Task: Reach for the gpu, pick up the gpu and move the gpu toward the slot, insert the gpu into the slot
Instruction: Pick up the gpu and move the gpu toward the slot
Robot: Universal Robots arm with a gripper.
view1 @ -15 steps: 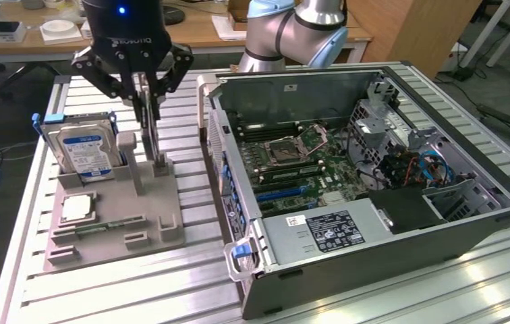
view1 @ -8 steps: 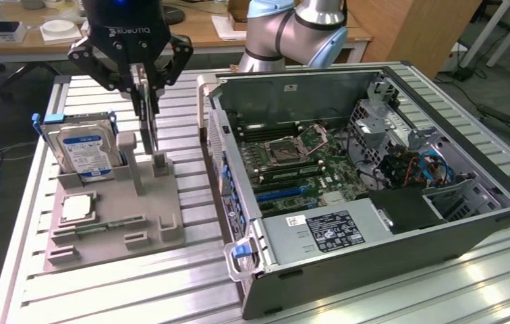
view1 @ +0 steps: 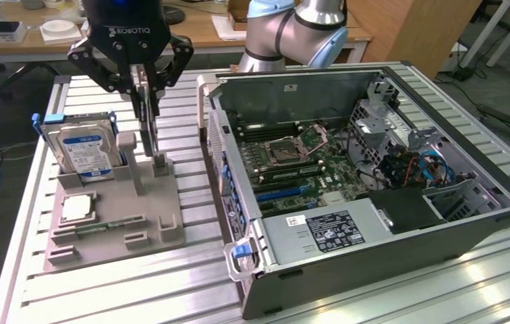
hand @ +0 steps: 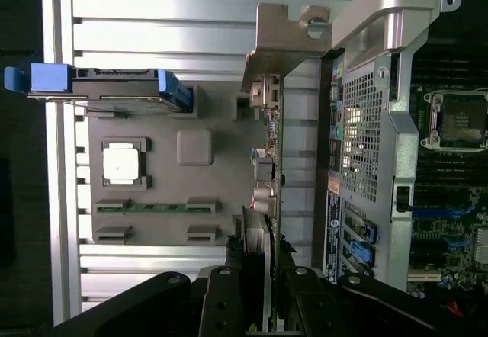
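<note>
Standing on edge, the gpu [hand: 276,150] looks thin, dark and component-studded.

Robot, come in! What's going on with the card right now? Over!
Gripper closed on the card. Card upright above grey holder, beside hard drive. Nothing seen blocking it. Over.

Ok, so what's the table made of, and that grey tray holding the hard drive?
The table looks like bare metal, probably aluminium: silvery ribbed slats catching light. The grey tray looks like matte plastic: dull, even colour, no shine, though I can't be sure.
</note>
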